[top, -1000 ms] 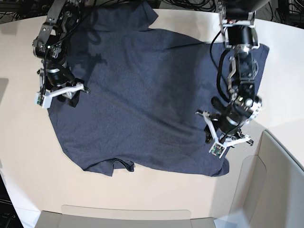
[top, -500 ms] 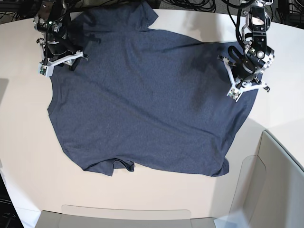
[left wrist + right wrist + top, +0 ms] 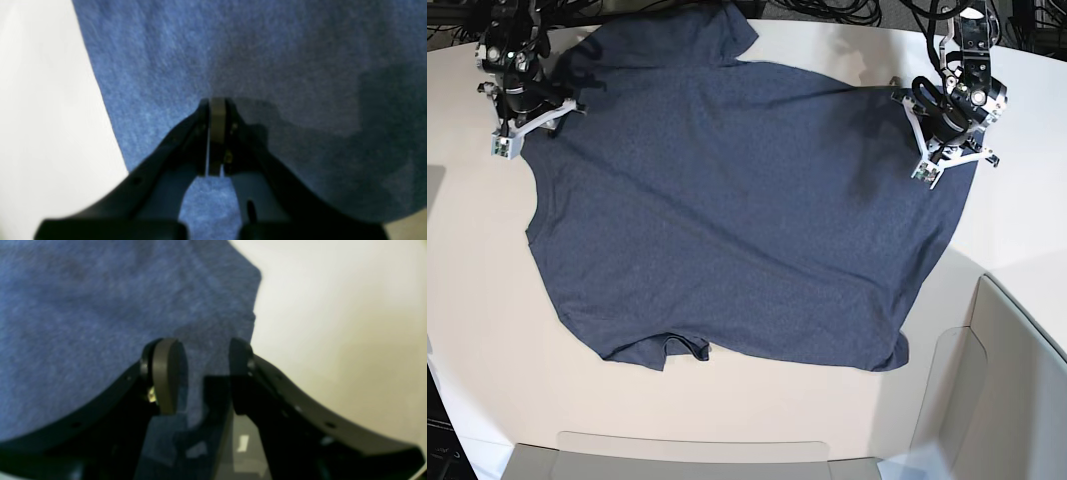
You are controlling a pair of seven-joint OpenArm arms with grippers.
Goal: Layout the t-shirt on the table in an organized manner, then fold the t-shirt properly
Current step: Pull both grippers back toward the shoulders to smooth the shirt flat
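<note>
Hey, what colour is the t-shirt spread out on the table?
The t-shirt is dark navy blue with a heathered fleck, best seen in the wrist views.

Both wrist views blur the t-shirt [image 3: 267,50] weave.

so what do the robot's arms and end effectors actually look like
Both arms are black and jointed, with silver metal rings and black cables looping alongside. Each carries a white bracket near the wrist. The left end effector and right end effector each have two curved matte-black fingers with flat dark-grey pads; small brass-coloured screws show near the pads in the wrist views.
</note>
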